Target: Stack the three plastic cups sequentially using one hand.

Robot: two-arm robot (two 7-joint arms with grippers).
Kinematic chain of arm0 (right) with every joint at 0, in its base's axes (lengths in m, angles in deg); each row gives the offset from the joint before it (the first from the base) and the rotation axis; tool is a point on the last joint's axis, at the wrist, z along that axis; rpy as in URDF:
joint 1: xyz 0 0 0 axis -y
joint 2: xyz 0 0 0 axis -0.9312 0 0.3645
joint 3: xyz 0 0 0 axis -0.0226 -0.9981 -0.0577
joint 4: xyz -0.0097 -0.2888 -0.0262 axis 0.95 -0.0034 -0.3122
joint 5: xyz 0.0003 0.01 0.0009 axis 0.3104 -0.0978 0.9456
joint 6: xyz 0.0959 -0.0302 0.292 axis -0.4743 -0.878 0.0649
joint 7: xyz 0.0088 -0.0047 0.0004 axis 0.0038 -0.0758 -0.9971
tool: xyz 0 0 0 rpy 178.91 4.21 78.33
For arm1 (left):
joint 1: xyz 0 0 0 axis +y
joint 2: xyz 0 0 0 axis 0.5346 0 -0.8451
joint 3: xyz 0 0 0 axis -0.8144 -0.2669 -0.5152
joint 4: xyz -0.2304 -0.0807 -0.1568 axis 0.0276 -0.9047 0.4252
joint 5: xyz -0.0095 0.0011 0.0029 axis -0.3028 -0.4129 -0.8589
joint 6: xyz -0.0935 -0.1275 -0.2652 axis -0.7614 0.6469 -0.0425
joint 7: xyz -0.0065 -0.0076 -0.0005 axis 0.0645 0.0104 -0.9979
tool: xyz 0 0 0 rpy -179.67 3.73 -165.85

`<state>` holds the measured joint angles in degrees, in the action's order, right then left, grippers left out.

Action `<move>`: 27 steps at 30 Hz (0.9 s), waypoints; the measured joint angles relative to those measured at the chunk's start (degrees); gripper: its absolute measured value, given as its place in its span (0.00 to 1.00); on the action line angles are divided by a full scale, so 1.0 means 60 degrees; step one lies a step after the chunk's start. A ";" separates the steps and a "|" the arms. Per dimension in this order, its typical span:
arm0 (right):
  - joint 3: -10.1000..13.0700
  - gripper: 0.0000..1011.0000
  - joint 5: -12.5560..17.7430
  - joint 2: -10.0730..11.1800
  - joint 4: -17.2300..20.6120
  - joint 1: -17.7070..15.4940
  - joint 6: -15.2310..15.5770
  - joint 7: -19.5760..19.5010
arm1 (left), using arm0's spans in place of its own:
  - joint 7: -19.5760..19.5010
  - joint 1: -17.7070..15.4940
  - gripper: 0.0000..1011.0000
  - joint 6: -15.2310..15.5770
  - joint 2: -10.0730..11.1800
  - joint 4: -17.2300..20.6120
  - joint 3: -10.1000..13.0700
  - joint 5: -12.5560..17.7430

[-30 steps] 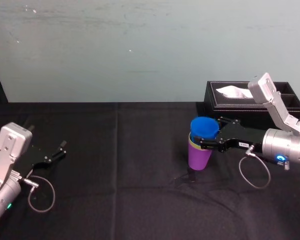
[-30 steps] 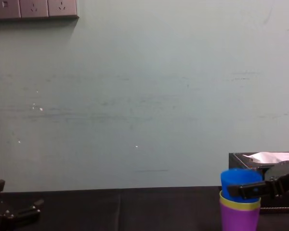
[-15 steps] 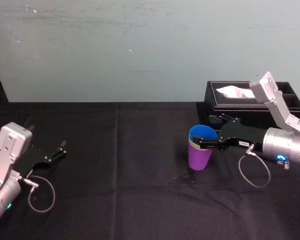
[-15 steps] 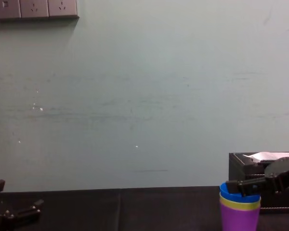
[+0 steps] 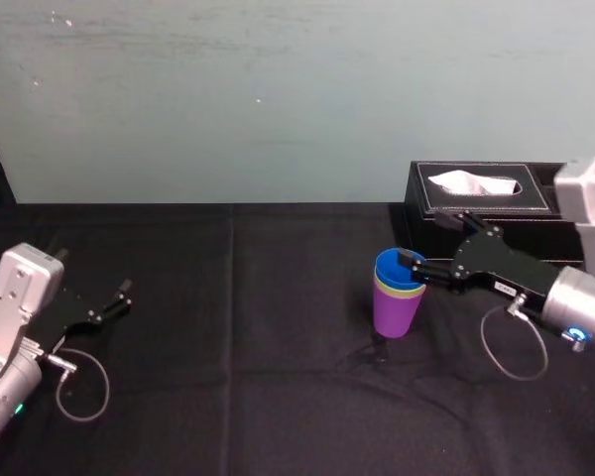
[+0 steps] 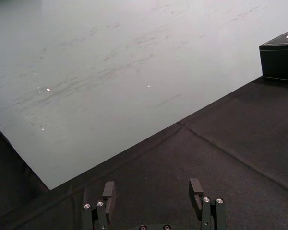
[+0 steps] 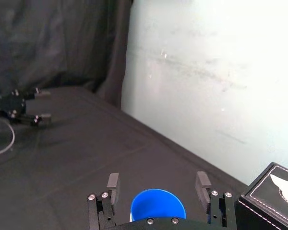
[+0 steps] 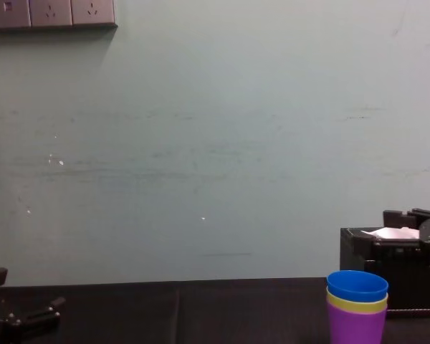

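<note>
Stack (image 5: 398, 293) of three plastic cups, nested and upright, right of centre in the head view and at the lower right of the chest view. Order from the base: purple cup (image 8: 356, 327), yellow-green cup (image 8: 356, 303) (only a narrow band at the rim shows), blue cup (image 8: 357, 284) on top. Stands on the black tablecloth (image 5: 228, 397), near the black tissue box (image 5: 481, 206) but apart from it.

Tool: right gripper (image 7: 157, 182), jaws spread wide. The fingers stand either side of the blue rim with a gap on each side in the right wrist view, and grip nothing. Left gripper (image 6: 152, 185), jaws likewise spread and empty, lies at the lower left of the head view, well apart from the cups.

Handling, as judged: light, thin-walled, fairly stiff, smooth and likely slippery; on the taper a squeeze may slide. Narrow foot under a tall stack, so a sideways knock could tip it. Nested walls may cling.

Hold: across the purple wall just under the rims to move the whole stack; across the blue rim to take that cup alone.

Stacking looks complete.
</note>
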<state>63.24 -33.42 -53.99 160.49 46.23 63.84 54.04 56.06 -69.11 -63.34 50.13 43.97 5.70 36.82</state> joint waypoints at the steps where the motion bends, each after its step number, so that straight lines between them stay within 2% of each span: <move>1: 0.0056 0.99 0.0027 -0.0008 0.0051 -0.0100 -0.0120 -0.0029 | 0.0000 -0.0001 0.99 0.0000 0.0000 0.0000 0.0000 0.0000; 5: 0.0323 0.99 0.0108 -0.0123 0.0199 -0.0612 -0.0661 -0.0214 | 0.0000 0.0000 0.99 0.0000 0.0000 0.0000 0.0000 0.0000; 8: 0.0609 0.99 0.0028 -0.0338 0.0357 -0.1219 -0.1177 -0.0819 | 0.0000 0.0000 0.99 0.0000 0.0000 0.0000 0.0000 0.0000; 9: 0.0609 0.99 0.0028 -0.0338 0.0357 -0.1219 -0.1177 -0.0819 | 0.0000 -0.0001 0.99 0.0000 0.0000 0.0000 0.0000 -0.0001; 12: 0.0908 0.99 -0.0333 -0.0636 0.0575 -0.1813 -0.1706 -0.1810 | 0.0000 0.0000 0.99 0.0000 0.0000 0.0000 0.0000 0.0000; 14: 0.1014 0.99 -0.0468 -0.0755 0.0663 -0.2011 -0.1836 -0.2186 | 0.0000 0.0000 0.99 0.0000 -0.0001 0.0000 0.0000 0.0000; 15: 0.1134 0.99 -0.0617 -0.0898 0.0768 -0.2211 -0.1935 -0.2606 | 0.0000 -0.0001 0.99 0.0000 0.0000 0.0000 0.0000 0.0000; 21: 0.1434 0.99 -0.1051 -0.1269 0.1061 -0.2671 -0.1947 -0.3707 | 0.0000 0.0000 0.99 0.0000 0.0000 0.0000 0.0001 0.0000; 24: 0.1551 0.99 -0.1361 -0.1441 0.1291 -0.2903 -0.1438 -0.4391 | 0.0000 -0.0001 0.99 0.0000 0.0000 0.0000 0.0000 0.0000; 27: 0.1582 0.99 -0.1487 -0.1516 0.1388 -0.2992 -0.1034 -0.4664 | 0.0000 0.0000 0.99 0.0000 0.0000 0.0000 0.0001 0.0000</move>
<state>72.73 -42.34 -63.08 168.81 28.28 57.63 26.06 56.05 -69.12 -63.34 50.13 43.97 5.71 36.82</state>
